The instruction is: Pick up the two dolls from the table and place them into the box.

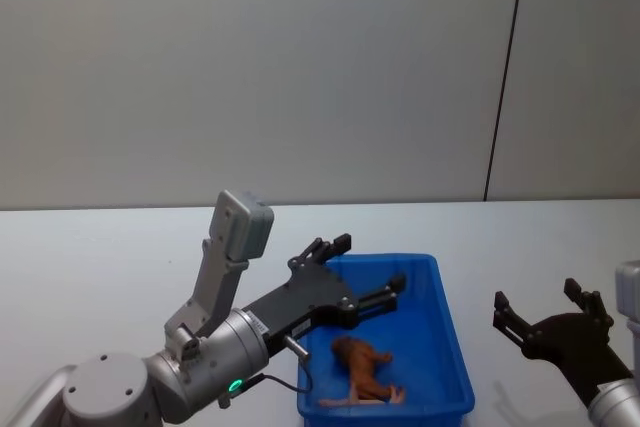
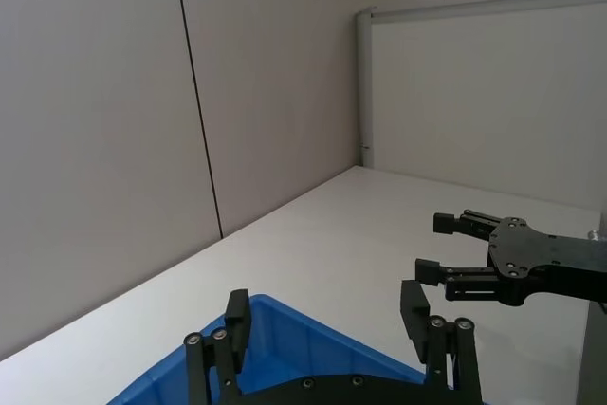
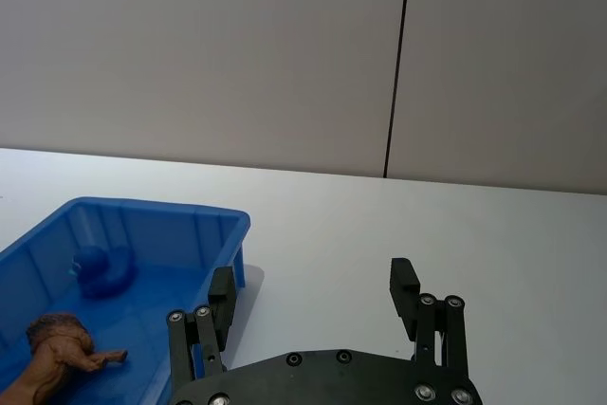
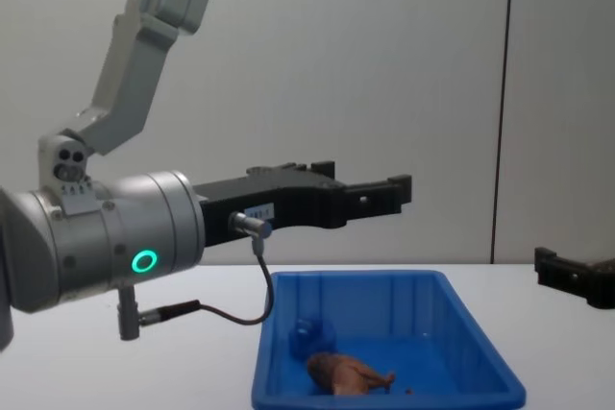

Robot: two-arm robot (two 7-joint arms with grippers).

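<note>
The blue box [image 1: 456,339] stands on the table in front of me. A brown four-legged doll [image 1: 361,368] lies inside it near the front, and a blue round-headed doll [image 3: 101,268] sits deeper in against a wall. Both also show in the chest view: the brown doll [image 4: 348,373] and the blue doll [image 4: 312,335]. My left gripper [image 1: 367,267] hovers above the box's left side, open and empty. My right gripper [image 1: 540,300] hangs open and empty over the table, to the right of the box [image 3: 161,208].
The white table [image 1: 110,257] stretches left and behind the box up to a grey wall. In the left wrist view a white partition [image 2: 474,101] stands at the table's far right, beyond my right gripper [image 2: 453,249].
</note>
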